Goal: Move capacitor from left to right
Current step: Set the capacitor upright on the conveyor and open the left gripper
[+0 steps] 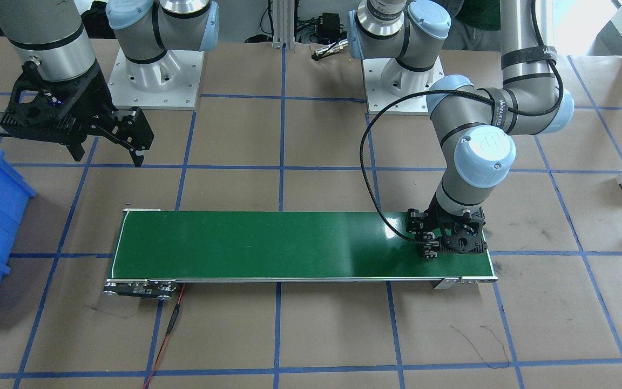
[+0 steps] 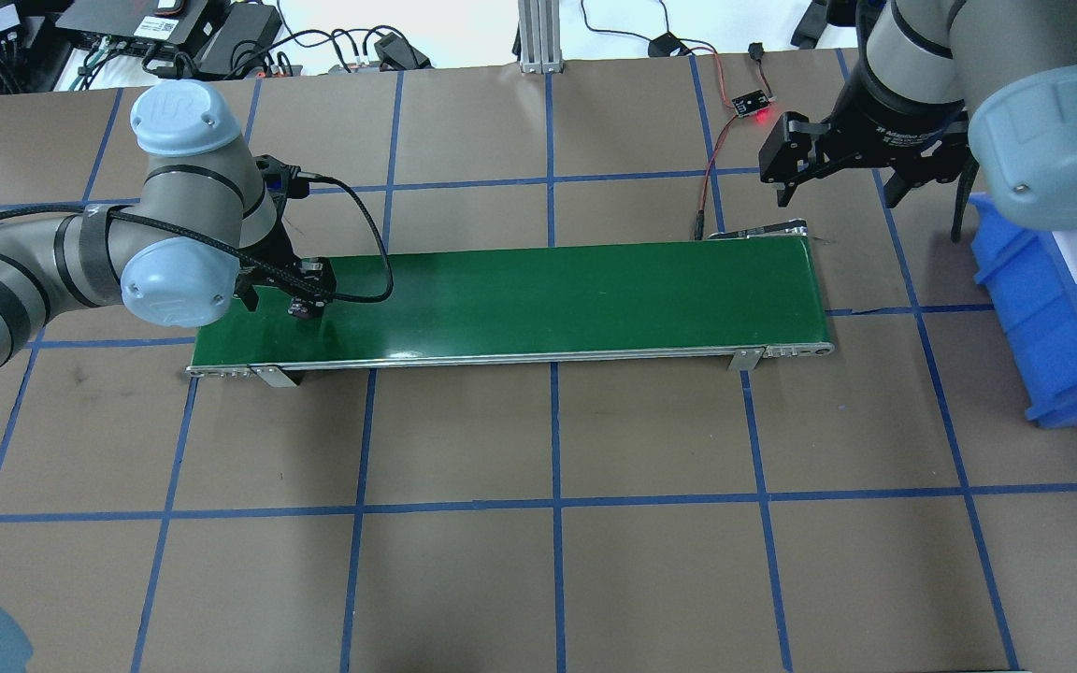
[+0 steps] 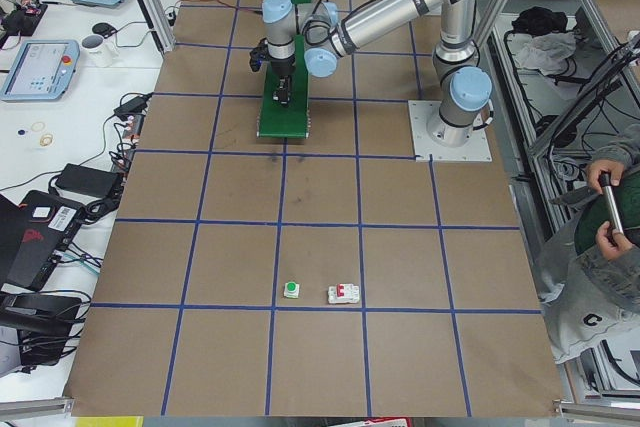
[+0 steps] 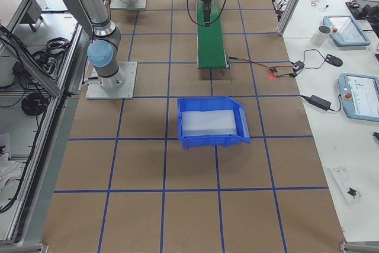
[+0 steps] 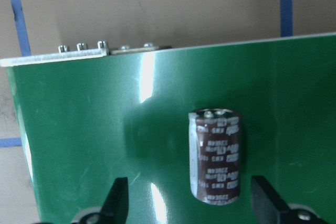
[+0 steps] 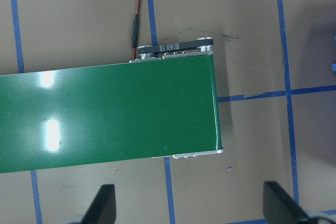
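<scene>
Black capacitor (image 5: 215, 153) lies between the left pincer's (image 5: 191, 200) parted jaws.

The right claw (image 4: 206, 19) points down, seen against a long green conveyor belt (image 4: 212, 48) on the brown, blue-taped desk (image 4: 142, 164). Nearer the camera than the claw, past the belt's end, sits a blue bin (image 4: 213, 141). A small red-lit board (image 4: 272, 71) also lies nearer, to the claw's right in this view.
</scene>
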